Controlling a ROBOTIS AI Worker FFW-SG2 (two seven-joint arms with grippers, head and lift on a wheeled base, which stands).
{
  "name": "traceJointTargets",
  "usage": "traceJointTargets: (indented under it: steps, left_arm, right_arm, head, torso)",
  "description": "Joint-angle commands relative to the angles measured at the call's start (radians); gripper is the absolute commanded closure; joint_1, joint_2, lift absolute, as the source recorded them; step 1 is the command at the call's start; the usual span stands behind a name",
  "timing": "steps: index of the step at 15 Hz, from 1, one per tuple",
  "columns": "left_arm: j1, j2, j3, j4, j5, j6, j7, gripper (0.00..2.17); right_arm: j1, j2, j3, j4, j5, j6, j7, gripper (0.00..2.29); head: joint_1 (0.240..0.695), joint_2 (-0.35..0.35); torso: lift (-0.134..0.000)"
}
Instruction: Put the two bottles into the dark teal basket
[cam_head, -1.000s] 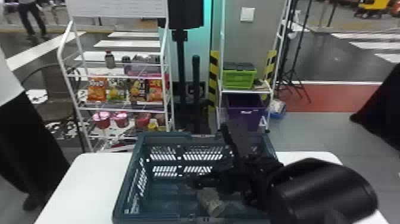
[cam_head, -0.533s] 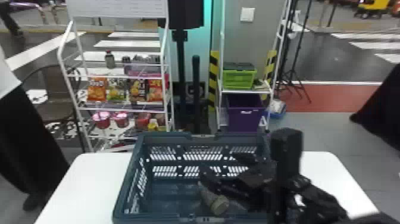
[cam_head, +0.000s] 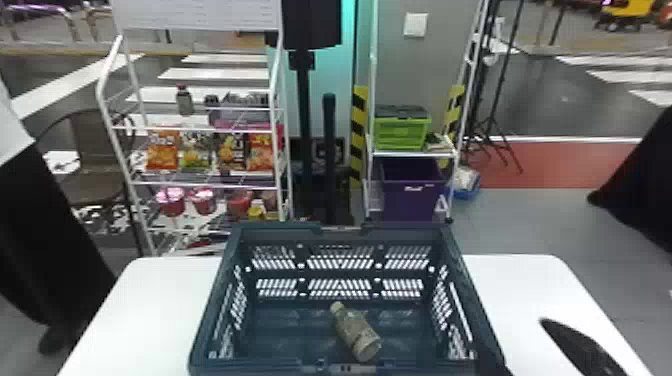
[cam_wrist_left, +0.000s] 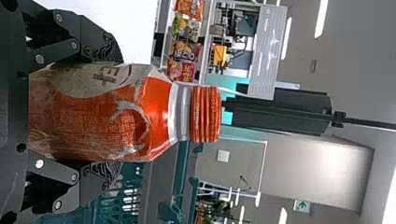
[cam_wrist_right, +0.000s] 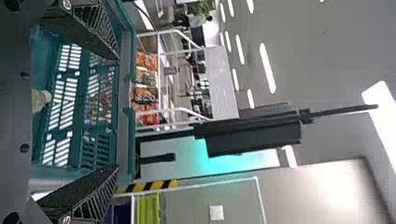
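Note:
In the head view, a brownish bottle (cam_head: 354, 332) lies on its side inside the dark teal basket (cam_head: 341, 234), cap pointing away. My right gripper (cam_head: 515, 341) is at the lower right, by the basket's right rim. Its two fingers stand wide apart in the right wrist view, where my right gripper (cam_wrist_right: 116, 112) holds nothing and the lying bottle's cap end (cam_wrist_right: 41, 100) shows inside the basket. In the left wrist view, my left gripper (cam_wrist_left: 117, 112) is shut on an orange-capped bottle (cam_wrist_left: 154, 116), upright in the room, with the basket (cam_wrist_left: 152, 186) beyond it.
The basket stands on a white table (cam_head: 530, 290) with bare tabletop on both sides. Behind the table are a snack rack (cam_head: 205, 182) and a shelf holding a green crate (cam_head: 401, 131) and a purple bin (cam_head: 411, 195).
My right gripper has drawn back from above the basket toward the lower right, leaving the brownish bottle lying inside.

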Motion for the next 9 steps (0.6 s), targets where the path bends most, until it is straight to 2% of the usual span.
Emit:
traceJointTargets:
  steps: [1,2,5,9]
  left_arm:
    - [0.027,0.0,-0.003,-0.044,-0.015,0.011,0.007,2.15]
    - [0.036,-0.001,-0.004,-0.059,-0.019,0.02,0.01,2.15]
    - [0.044,0.0,-0.021,-0.102,-0.047,0.066,0.035,2.15]
    - [0.05,0.0,-0.026,-0.179,-0.062,0.149,0.056,2.15]
  right_arm:
    - [0.134,0.002,-0.041,0.031,0.0,-0.165,0.009,0.06]
    - [0.174,0.016,-0.046,0.047,-0.002,-0.193,0.022,0.07]
    - [0.231,0.097,-0.049,0.105,0.026,-0.196,0.023,0.08]
    - [0.254,0.135,-0.049,0.156,0.052,-0.202,0.029,0.08]
  head:
    - [0.499,0.0]
    - [0.499,0.0]
    - [0.499,0.0]
    - [0.499,0.0]
  torso:
    - [0.0]
    - [0.0]
    - [0.0]
    - [0.0]
